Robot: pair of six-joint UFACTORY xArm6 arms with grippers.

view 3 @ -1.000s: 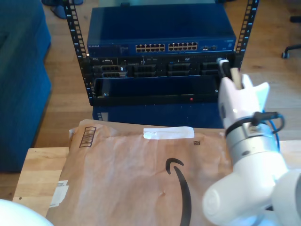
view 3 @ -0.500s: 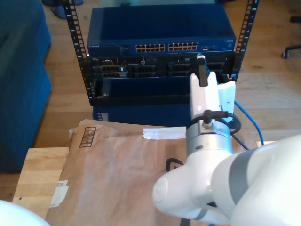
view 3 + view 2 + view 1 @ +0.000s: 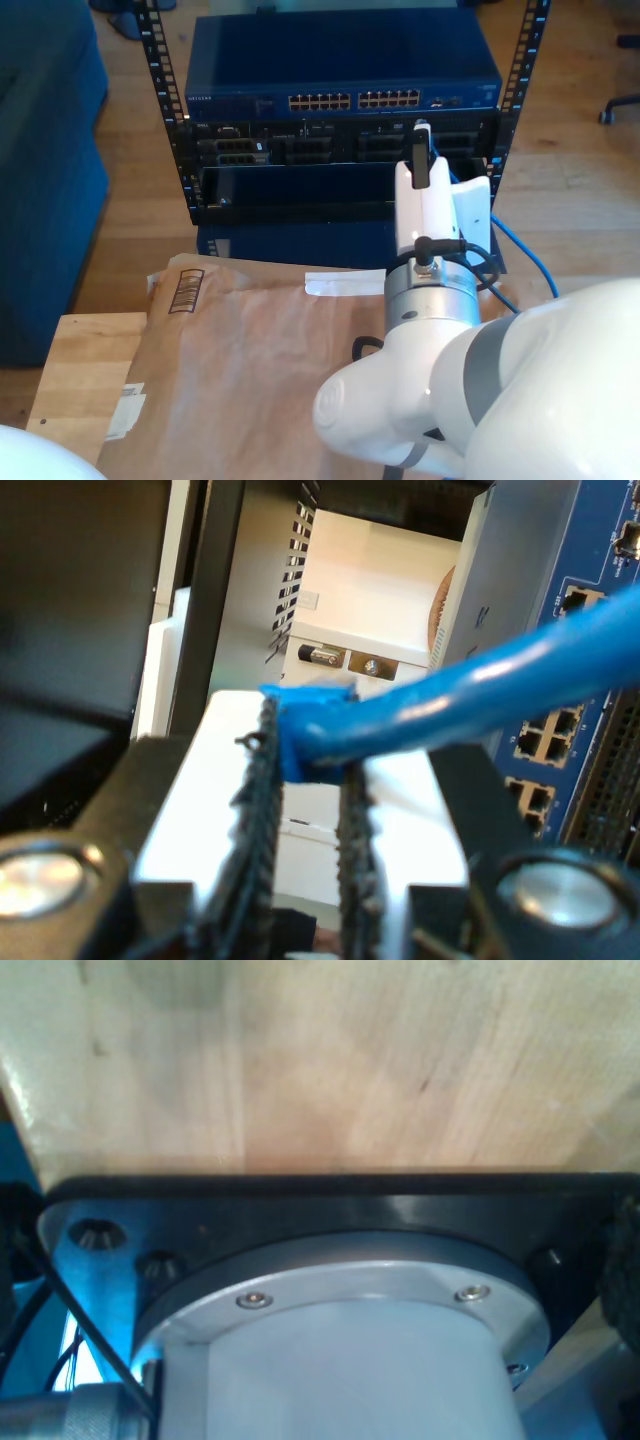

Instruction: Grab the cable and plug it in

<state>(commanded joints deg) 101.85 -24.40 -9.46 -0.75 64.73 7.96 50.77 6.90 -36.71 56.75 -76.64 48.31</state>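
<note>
Wood table w/ an arm base was what the first wrist view showed; couldn't tell how my first gripper's fingers stood. 2nd wrist view: my second gripper pinched the cable near its plug, ports beside it. Exterior view: cable end up by the rack. Carry step, prob.; next needs lining plug w/ a port.

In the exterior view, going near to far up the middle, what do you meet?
Brown paper mailer → white tape strip → my second hand, shut on the cable → black rack units → blue network switch.
</note>
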